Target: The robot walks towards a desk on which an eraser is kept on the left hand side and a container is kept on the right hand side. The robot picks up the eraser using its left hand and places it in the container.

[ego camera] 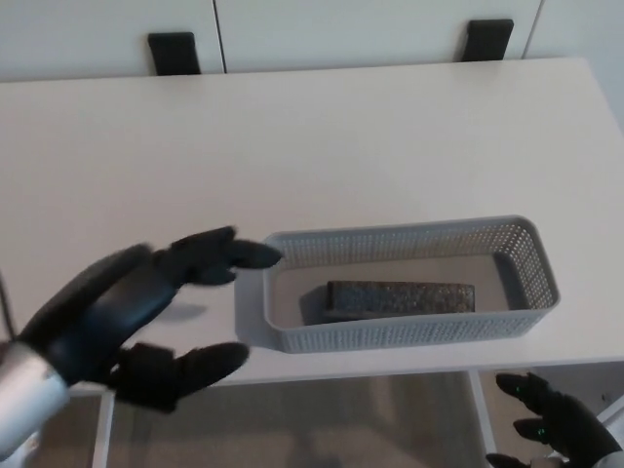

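The dark speckled eraser (400, 297) lies flat inside the grey mesh container (517, 244) on the right part of the white desk (322, 136). My left hand (132, 317) hovers at the desk's front edge, left of the container and apart from it. It is open, fingers spread, thumb below, holding nothing. My right hand (551, 429) shows at the bottom right, below the desk's edge, with its fingers apart and nothing in it.
Two black brackets (174, 51) (487, 39) stand at the desk's far edge against white cabinet fronts. The desk's right edge runs just past the container. Floor shows beneath the front edge.
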Motion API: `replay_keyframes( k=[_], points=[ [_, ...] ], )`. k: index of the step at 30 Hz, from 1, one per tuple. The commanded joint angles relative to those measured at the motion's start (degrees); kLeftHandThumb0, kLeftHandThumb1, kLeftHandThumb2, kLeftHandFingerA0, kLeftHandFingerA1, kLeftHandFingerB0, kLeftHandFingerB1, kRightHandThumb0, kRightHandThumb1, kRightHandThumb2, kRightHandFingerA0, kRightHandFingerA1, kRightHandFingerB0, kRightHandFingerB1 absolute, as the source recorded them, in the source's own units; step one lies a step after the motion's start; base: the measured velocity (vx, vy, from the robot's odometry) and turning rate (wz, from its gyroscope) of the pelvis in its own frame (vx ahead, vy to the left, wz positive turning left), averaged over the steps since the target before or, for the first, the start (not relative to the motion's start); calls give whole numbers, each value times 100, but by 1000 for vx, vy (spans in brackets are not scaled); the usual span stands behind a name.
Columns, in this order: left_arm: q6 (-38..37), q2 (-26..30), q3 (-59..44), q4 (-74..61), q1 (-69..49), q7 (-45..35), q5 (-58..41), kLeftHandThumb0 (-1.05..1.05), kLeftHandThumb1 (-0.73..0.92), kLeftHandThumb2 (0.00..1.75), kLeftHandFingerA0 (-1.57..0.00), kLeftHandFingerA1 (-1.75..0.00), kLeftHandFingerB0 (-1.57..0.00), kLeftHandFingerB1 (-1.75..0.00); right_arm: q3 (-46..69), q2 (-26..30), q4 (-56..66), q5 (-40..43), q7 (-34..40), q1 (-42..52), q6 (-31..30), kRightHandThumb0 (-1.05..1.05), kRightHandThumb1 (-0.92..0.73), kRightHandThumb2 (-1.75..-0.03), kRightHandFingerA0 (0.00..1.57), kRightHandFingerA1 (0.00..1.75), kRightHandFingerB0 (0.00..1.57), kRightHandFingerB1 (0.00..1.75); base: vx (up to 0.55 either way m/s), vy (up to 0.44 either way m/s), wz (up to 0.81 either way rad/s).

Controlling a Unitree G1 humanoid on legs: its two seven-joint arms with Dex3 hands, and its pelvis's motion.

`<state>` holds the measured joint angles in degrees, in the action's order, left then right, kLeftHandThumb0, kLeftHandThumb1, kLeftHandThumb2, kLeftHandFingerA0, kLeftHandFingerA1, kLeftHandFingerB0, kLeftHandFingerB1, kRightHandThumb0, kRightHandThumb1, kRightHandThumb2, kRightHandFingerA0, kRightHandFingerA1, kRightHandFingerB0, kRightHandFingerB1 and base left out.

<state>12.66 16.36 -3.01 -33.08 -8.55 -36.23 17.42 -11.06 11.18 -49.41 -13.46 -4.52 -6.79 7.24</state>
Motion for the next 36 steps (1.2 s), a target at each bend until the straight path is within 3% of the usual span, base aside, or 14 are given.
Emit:
replay_keyframes(
  k=[1,4,6,8,9,20,24,27,28,29,30,33,34,36],
  points=[
    [-1205,462,-4289,-658,-2072,-4046,-7950,-98,62,111,-50,-58,-17,-43,-50,212,-840,-113,56,537,434,-28,-57,-58,14,48,8,31,0,0,0],
    [-907,500,-4421,-306,-2054,-4502,-7987,-105,85,67,-51,-45,-41,-46,-15,235,-864,-89,61,515,473,-28,-57,-58,14,49,8,31,0,0,0],
    [-277,572,-4353,-171,-2243,-4686,-8085,-105,56,105,-59,-55,-28,-42,-20,245,-862,-105,78,493,419,-28,-57,-58,15,47,8,30,0,0,0],
    [-188,456,-4099,266,-2216,-5211,-7810,-103,78,65,-54,-40,-46,-41,11,222,-855,-75,96,484,380,-26,-57,-58,15,47,9,30,0,0,0],
    [-152,418,-4021,388,-2290,-5317,-7674,-101,55,101,-61,-53,-31,-40,11,228,-860,-78,105,494,392,-25,-58,-58,15,47,8,30,0,0,0],
    [-1093,846,-1201,2523,-2357,-4637,-3632,-99,62,68,-78,-43,-59,-39,164,147,-913,88,128,597,511,-23,-57,-59,14,45,9,29,0,0,0],
    [-1641,813,-153,3861,-1789,-3322,-1957,-94,50,93,-75,-54,-59,-49,218,130,-795,140,137,652,548,-33,-60,-59,16,42,9,29,0,0,0],
    [-1765,821,528,4678,-1313,-2034,-735,-96,67,62,-74,-49,-63,-38,213,139,-762,134,148,731,778,-42,-60,-61,16,44,8,29,0,0,0],
    [-1738,804,598,4785,-1236,-1873,-644,-96,50,94,-69,-58,-59,-47,224,132,-756,147,148,739,794,-43,-60,-60,16,44,8,28,0,0,0],
    [-1610,712,722,5042,-1024,-1505,-447,-100,67,60,-74,-54,-62,-42,245,115,-759,169,152,721,809,-44,-61,-60,16,44,9,27,0,0,0],
    [-1466,586,779,5423,-766,-1180,-348,-97,49,95,-61,-64,-53,-53,250,100,-738,171,168,721,799,-44,-62,-60,16,44,8,27,0,0,0],
    [-1266,347,707,6700,64,-311,-249,-95,66,61,-47,-77,-48,-62,263,100,-697,176,168,683,809,-47,-64,-61,16,43,9,27,0,0,0],
    [-1533,451,781,7009,223,94,-39,-99,69,63,-33,-86,-40,-69,262,116,-665,180,145,700,840,-33,-57,-106,2,51,1,51,0,0,0],
    [-1587,571,697,7779,462,1457,248,-100,55,108,-15,-73,-27,-74,275,93,-527,223,118,823,905,-35,-55,-106,1,51,0,51,0,0,0]
  ],
)
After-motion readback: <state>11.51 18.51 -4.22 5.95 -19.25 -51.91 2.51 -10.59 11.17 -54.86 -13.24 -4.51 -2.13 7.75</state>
